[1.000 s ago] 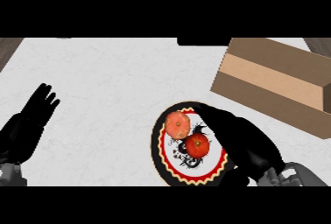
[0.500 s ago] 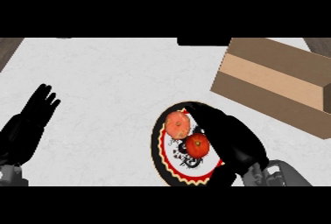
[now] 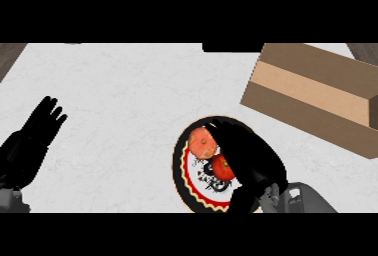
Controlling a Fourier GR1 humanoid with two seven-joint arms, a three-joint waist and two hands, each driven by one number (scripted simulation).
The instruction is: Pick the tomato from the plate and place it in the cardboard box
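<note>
Right hand (image 3: 249,156) lies over the tomato (image 3: 221,168) on the single plate (image 3: 181,167).
Its grip cannot be told; one other red fruit (image 3: 200,142), one cardboard box (image 3: 317,95).

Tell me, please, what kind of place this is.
Most likely a kitchen counter. The signs are a pale, marbled counter top, a patterned plate with a red tomato on it, and a cardboard box standing nearby on the same surface.
</note>
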